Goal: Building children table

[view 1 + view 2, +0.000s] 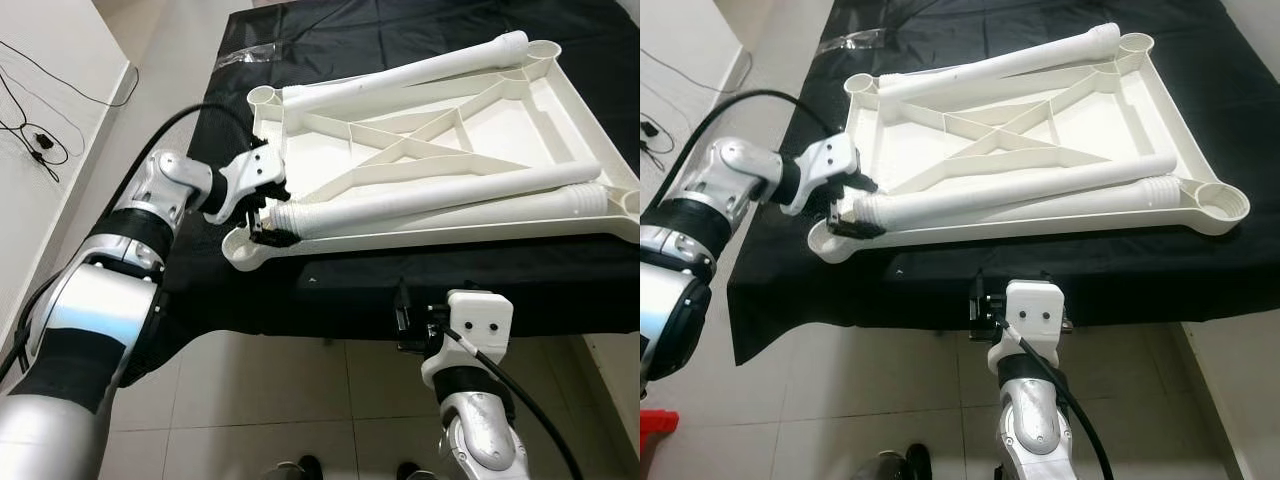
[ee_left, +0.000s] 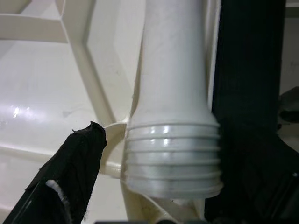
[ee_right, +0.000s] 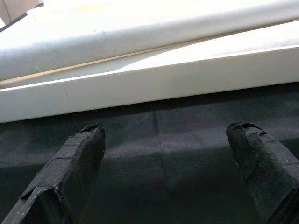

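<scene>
White moulded plastic tabletop [image 1: 560, 110], turned underside up with its cross-braced ribs showing, is laid on the black-draped counter [image 1: 330, 30]. Four white tubular plastic legs are rested inside its frame. The near leg [image 1: 430, 200] is gripped at its threaded end by the left claw [image 1: 265, 225], closed around the thread just beside the round corner socket [image 1: 243, 252]. In the left wrist view the ridged thread [image 2: 173, 156] is seen pinched between the black fingers [image 2: 77, 163]. The leg is judged light, stiff and smooth, so slipping is likely; a hold just behind the thread is best, leaving the thread free to enter the socket. The right claw [image 3: 163, 154] is held open, low above the counter's near edge, close to the tabletop's rim.
</scene>
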You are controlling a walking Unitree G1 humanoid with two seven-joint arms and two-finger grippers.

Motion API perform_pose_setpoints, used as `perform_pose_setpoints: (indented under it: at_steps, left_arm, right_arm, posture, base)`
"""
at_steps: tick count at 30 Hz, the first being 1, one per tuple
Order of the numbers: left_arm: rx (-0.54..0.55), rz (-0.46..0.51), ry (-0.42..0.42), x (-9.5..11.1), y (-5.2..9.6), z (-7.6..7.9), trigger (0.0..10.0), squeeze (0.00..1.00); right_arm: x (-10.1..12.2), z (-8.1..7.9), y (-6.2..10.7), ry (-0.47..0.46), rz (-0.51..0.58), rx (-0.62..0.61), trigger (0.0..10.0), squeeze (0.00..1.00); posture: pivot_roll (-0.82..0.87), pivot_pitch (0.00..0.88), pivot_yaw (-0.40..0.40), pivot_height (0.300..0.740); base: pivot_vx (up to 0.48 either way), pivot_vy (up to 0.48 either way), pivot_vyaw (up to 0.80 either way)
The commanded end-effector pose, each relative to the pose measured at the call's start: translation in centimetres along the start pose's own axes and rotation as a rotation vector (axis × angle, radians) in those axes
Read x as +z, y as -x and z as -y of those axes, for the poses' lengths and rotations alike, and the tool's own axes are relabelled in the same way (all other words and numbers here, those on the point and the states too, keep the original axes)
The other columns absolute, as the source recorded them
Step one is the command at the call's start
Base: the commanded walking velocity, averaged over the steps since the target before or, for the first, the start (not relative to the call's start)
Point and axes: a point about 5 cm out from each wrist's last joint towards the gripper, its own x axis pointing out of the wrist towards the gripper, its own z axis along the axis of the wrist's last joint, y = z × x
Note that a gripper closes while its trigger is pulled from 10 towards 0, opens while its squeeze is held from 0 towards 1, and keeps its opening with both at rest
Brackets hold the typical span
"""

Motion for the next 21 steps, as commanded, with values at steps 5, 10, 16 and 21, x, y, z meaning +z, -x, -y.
perform_pose_setpoints:
  at_steps: [5, 10, 16, 21]
  left_arm:
    - [-0.021, -0.015, 0.01, -0.38, 0.04, 0.15, 10.0, 0.0]
    - [-0.039, -0.018, 0.015, -0.69, -0.08, 0.39, 10.0, 0.0]
    - [-0.04, -0.018, 0.014, -0.7, -0.09, 0.41, 10.0, 0.0]
    - [-0.041, -0.018, 0.015, -0.69, -0.07, 0.4, 10.0, 0.0]
  right_arm:
    - [-0.37, -0.94, 0.36, -0.042, -0.028, 0.017, 10.0, 0.0]
    - [-0.26, -1.02, 0.38, -0.046, -0.025, 0.013, 10.0, 0.0]
    - [-0.25, -1.02, 0.39, -0.047, -0.024, 0.012, 10.0, 0.0]
    - [-0.23, -1.02, 0.39, -0.047, -0.024, 0.012, 10.0, 0.0]
  posture:
    - [0.09, 0.281, 0.177, 0.74]
    - [0.08, 0.28, 0.181, 0.74]
    - [0.08, 0.28, 0.181, 0.74]
    - [0.08, 0.281, 0.182, 0.74]
  base:
    - [0.0, 0.0, 0.0]
    - [0.0, 0.0, 0.0]
    - [0.0, 0.0, 0.0]
    - [0.0, 0.0, 0.0]
